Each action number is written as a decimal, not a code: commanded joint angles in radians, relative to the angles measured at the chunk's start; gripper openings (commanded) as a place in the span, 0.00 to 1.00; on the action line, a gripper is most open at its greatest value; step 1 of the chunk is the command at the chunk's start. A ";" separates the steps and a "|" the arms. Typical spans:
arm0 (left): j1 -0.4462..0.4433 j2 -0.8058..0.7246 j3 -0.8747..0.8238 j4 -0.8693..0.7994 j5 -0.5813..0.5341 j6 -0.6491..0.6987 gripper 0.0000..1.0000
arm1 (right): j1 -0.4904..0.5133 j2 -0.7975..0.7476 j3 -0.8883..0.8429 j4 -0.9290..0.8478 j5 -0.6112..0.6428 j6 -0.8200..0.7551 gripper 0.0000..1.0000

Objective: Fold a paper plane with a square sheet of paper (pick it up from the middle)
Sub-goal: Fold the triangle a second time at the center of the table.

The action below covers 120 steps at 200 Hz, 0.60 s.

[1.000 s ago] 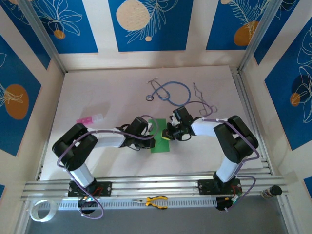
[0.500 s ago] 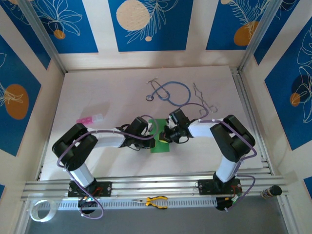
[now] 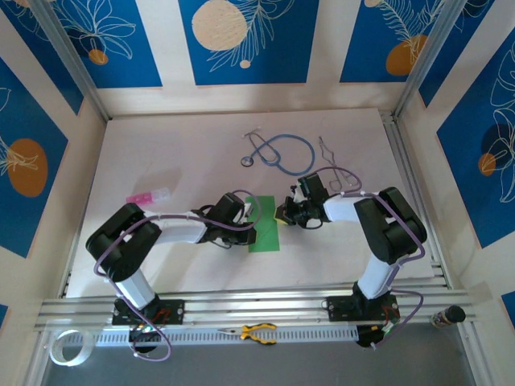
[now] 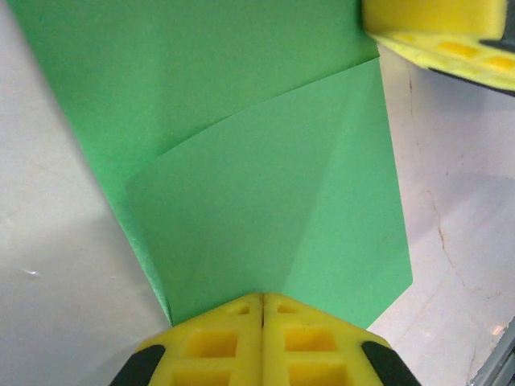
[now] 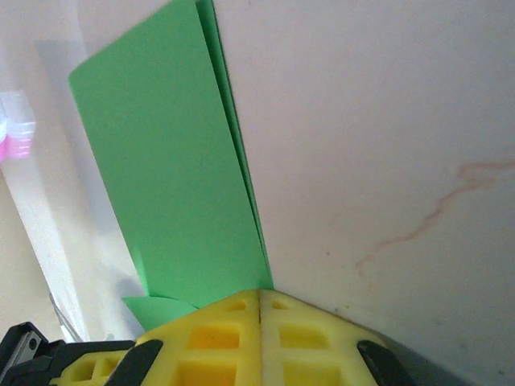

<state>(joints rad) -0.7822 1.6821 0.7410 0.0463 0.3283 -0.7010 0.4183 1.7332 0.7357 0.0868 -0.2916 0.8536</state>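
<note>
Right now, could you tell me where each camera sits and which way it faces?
Top external: fixed above and behind the arms, looking down at the table; both arms show, left hand and right hand flanking the green paper.
Left wrist: looks along its shut fingers at the creased paper; the right hand's finger shows top right.
Right wrist: looks past its shut fingers along the paper's folded edge.
Shared by all: the green paper.

Square sheet of paper [image 3: 265, 233]: bright green, folded to narrow strip, flat on table [image 3: 161, 153], corner flap creased diagonally.
</note>
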 commanded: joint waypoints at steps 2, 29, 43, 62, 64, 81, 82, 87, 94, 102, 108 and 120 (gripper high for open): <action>-0.008 0.026 -0.037 -0.116 -0.040 0.009 0.00 | -0.009 -0.048 -0.031 0.045 0.068 -0.032 0.02; -0.008 0.020 -0.031 -0.120 -0.041 0.011 0.00 | 0.103 -0.184 -0.086 0.126 0.174 -0.135 0.01; -0.008 0.019 -0.029 -0.121 -0.044 0.012 0.00 | 0.114 -0.202 -0.050 0.027 0.119 -0.147 0.01; -0.008 0.015 -0.028 -0.121 -0.044 0.013 0.00 | 0.114 -0.172 -0.042 0.002 0.024 -0.137 0.00; -0.008 0.015 -0.028 -0.120 -0.044 0.013 0.00 | 0.116 -0.170 -0.047 0.007 0.020 -0.132 0.00; -0.009 0.010 -0.029 -0.120 -0.046 0.012 0.00 | 0.121 -0.149 -0.084 0.071 0.000 -0.087 0.00; -0.009 0.010 -0.029 -0.120 -0.046 0.011 0.00 | 0.120 -0.147 -0.086 0.074 -0.003 -0.085 0.00; -0.008 0.009 -0.029 -0.120 -0.045 0.013 0.00 | 0.120 -0.140 -0.093 0.089 -0.013 -0.076 0.00; -0.009 0.009 -0.028 -0.120 -0.043 0.014 0.00 | 0.122 -0.131 -0.097 0.095 -0.018 -0.066 0.00; -0.008 0.008 -0.028 -0.121 -0.043 0.013 0.00 | 0.127 -0.121 -0.094 0.089 -0.015 -0.060 0.00; -0.009 0.007 -0.029 -0.119 -0.044 0.011 0.00 | 0.126 -0.115 -0.093 0.087 -0.013 -0.060 0.00; -0.009 0.006 -0.028 -0.118 -0.044 0.011 0.00 | 0.126 -0.103 -0.092 0.085 -0.009 -0.062 0.00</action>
<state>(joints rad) -0.7822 1.6802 0.7414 0.0444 0.3279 -0.7006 0.5377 1.6058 0.6525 0.1646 -0.2695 0.7757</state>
